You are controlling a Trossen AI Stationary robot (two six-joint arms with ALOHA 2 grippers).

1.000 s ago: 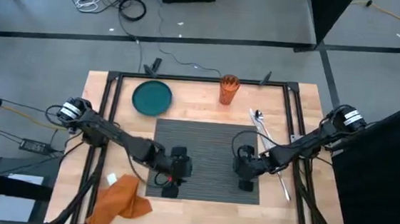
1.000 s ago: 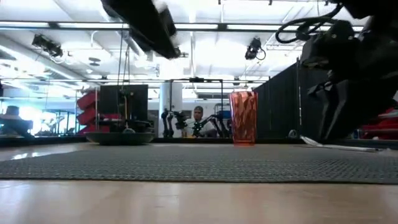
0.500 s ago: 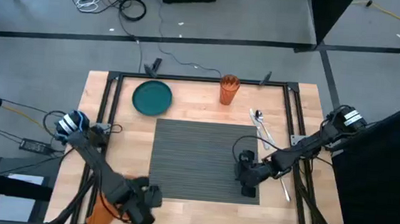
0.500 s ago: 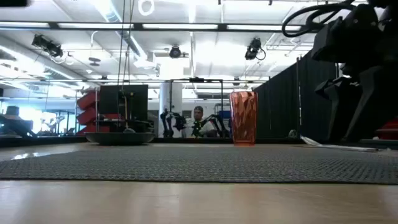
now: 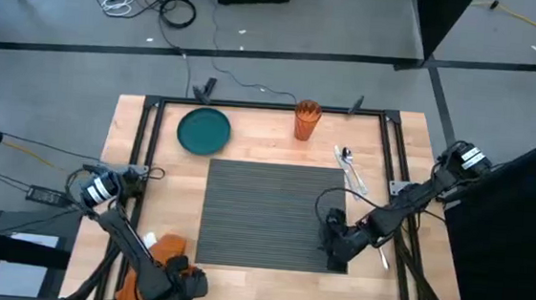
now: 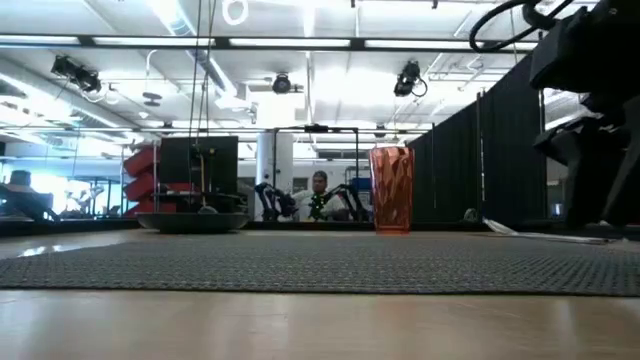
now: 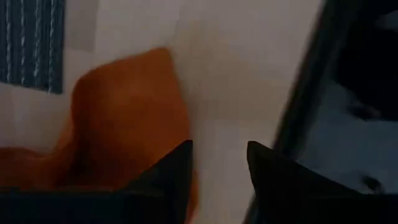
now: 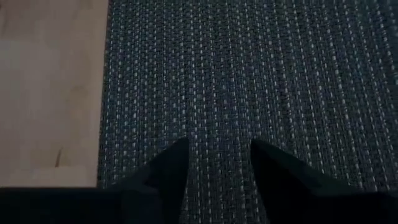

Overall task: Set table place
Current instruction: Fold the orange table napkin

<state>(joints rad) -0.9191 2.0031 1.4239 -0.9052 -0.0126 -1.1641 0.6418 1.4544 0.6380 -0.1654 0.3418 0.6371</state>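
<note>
Jaws: both pairs look parted to us, with nothing between them; the left wrist view is blurred, so we say this of the left pair with some caution.
Placemat: we see the dark grey ribbed placemat (image 5: 274, 215) lying flat in the middle of the table (image 5: 250, 137), nearer its near edge than its far edge.
Right gripper: the right gripper (image 5: 337, 252) hangs over the placemat's near right corner; in its wrist view its fingers (image 8: 166, 168) point at the ribbed weave just beside the mat's edge.
Left gripper: the left gripper (image 5: 185, 282) is off the placemat, beyond its near left corner, over the orange napkin (image 5: 166, 255).
Napkin: it lies crumpled just beside the placemat's left edge, at the near end.
Plate: the teal plate (image 5: 203, 130) sits beyond the placemat's far left corner.
Cup: the orange cup (image 5: 306, 118) stands upright beyond the placemat's far edge, right of centre.
Cutlery: we make out silver cutlery (image 5: 352, 172) along the placemat's right side.
</note>
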